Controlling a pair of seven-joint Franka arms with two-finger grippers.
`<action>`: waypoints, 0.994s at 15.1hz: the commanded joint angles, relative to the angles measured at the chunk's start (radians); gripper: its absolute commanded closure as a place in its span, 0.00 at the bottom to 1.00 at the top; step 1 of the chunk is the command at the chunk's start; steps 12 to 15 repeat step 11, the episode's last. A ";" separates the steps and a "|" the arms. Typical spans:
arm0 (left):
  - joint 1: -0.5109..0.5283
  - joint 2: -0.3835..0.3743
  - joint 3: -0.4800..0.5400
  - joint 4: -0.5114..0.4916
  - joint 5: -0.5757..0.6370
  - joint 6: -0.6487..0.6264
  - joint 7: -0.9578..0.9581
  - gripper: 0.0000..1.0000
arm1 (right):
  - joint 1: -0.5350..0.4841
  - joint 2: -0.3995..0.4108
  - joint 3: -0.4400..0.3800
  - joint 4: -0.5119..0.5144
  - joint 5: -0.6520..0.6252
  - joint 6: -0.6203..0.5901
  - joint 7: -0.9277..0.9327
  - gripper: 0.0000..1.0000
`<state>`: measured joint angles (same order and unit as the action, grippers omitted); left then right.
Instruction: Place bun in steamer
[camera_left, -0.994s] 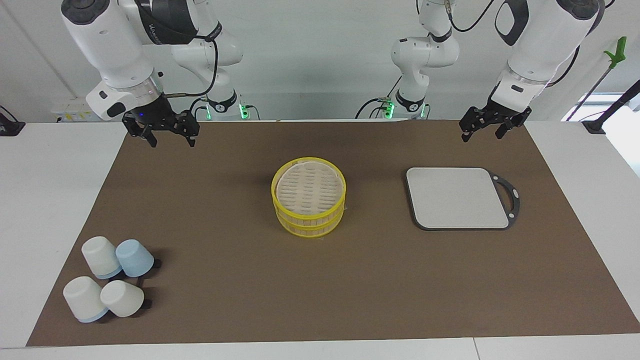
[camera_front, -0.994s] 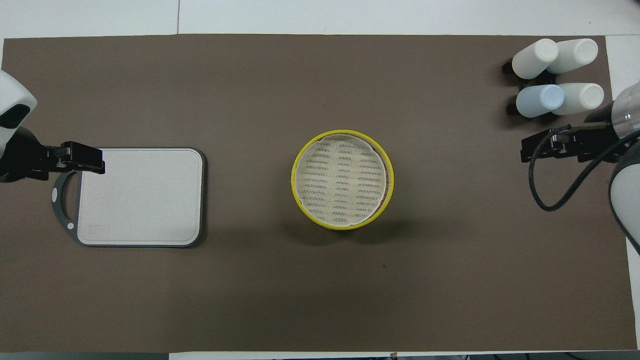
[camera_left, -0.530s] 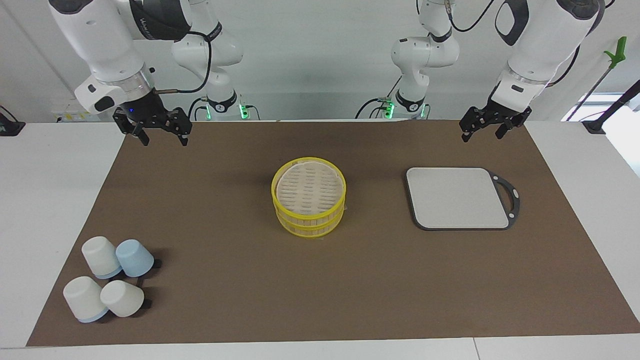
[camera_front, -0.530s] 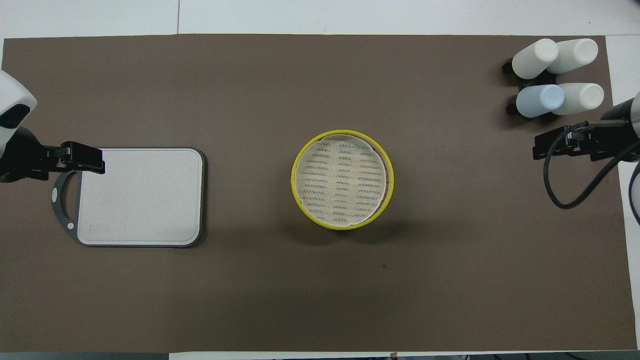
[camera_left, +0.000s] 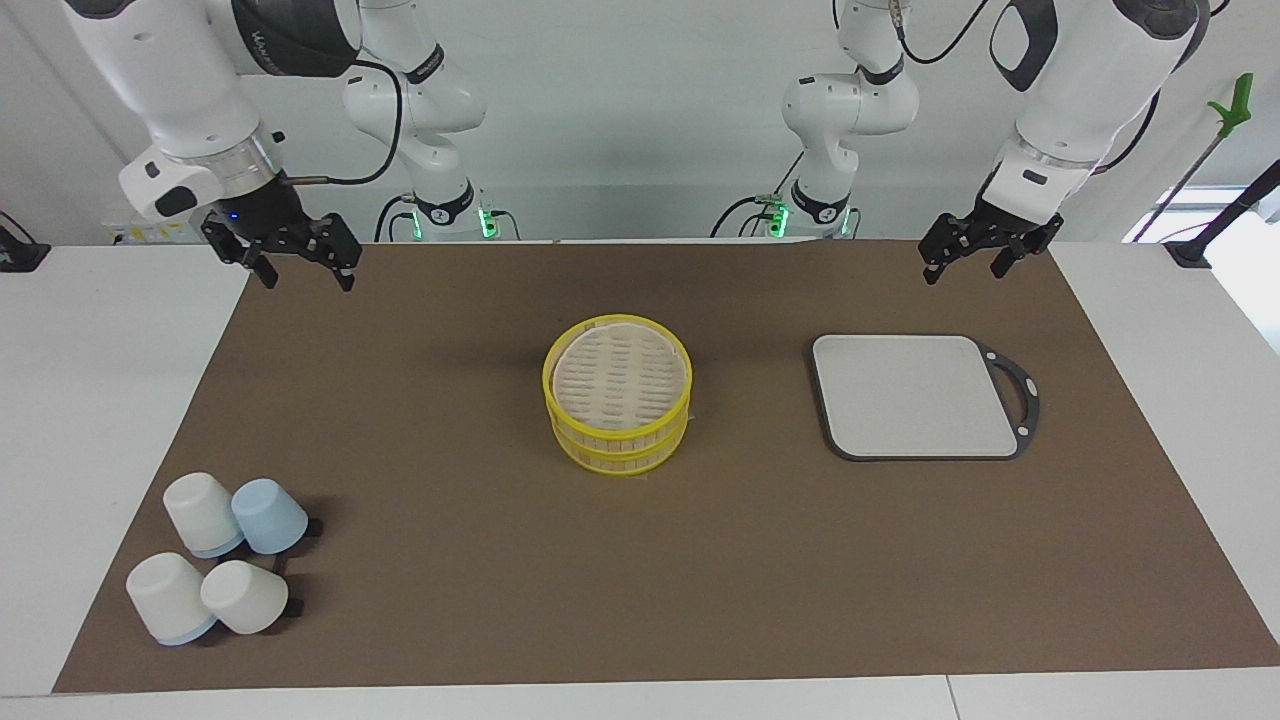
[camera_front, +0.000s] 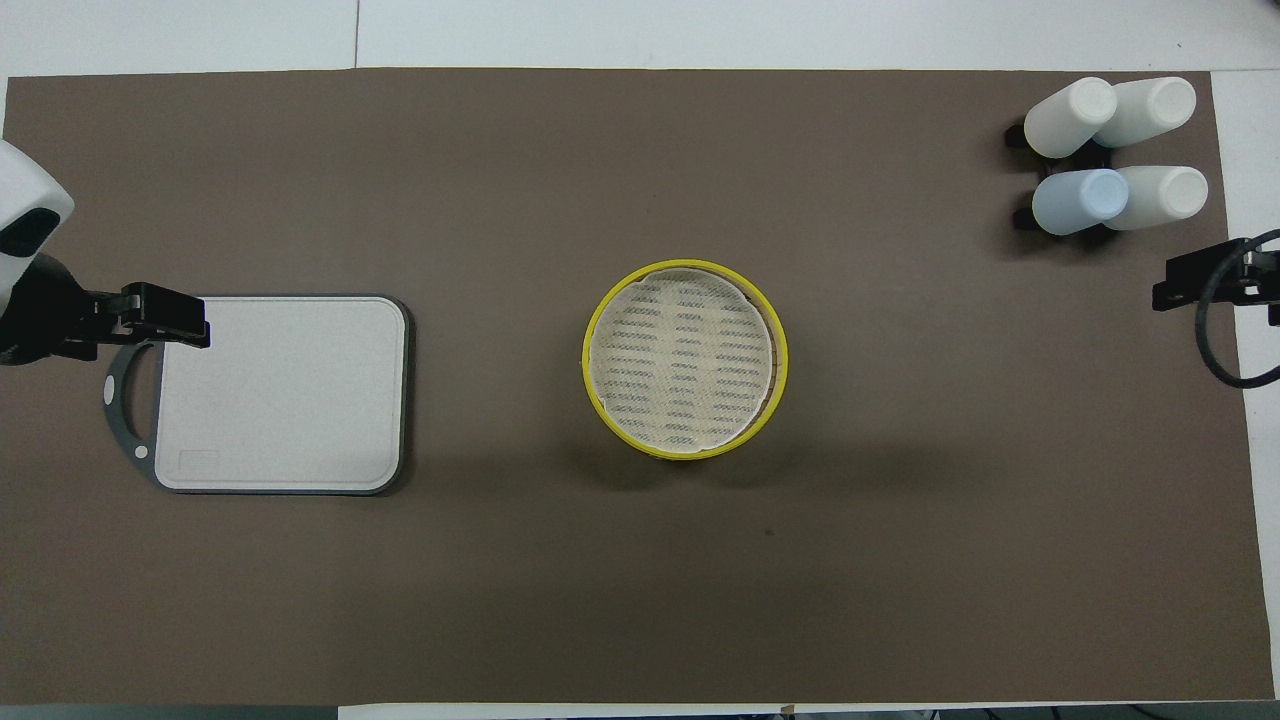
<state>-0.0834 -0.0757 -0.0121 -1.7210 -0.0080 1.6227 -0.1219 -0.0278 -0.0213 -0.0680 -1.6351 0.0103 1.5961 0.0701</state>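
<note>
The steamer (camera_left: 617, 392) stands in the middle of the brown mat, with yellow rims and its slotted beige top on; it also shows in the overhead view (camera_front: 685, 358). No bun shows in either view. My right gripper (camera_left: 308, 283) is open and empty, in the air over the mat's corner at the right arm's end, by the robots' edge; it sits at the edge of the overhead view (camera_front: 1195, 290). My left gripper (camera_left: 962, 276) is open and empty, waiting in the air over the mat, by the flat grey board's handle in the overhead view (camera_front: 165, 320).
A flat grey board (camera_left: 915, 395) with a dark handle lies toward the left arm's end. Several white and blue cups (camera_left: 215, 555) stand upside down in a cluster at the right arm's end, farther from the robots. The brown mat (camera_left: 450, 560) covers the table.
My right gripper has drawn away from the steamer toward the right arm's end of the table, still open. The left arm and the steamer have not moved.
</note>
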 joint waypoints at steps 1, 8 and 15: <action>0.008 -0.012 -0.002 -0.005 -0.015 0.011 0.016 0.00 | -0.003 -0.006 0.010 -0.002 0.005 -0.001 -0.012 0.00; 0.007 -0.012 -0.002 -0.006 -0.015 0.011 0.015 0.00 | 0.008 -0.008 0.013 -0.003 0.003 -0.001 -0.012 0.00; 0.008 -0.012 -0.002 -0.006 -0.015 0.011 0.016 0.00 | 0.009 -0.008 0.014 -0.003 0.003 -0.002 -0.012 0.00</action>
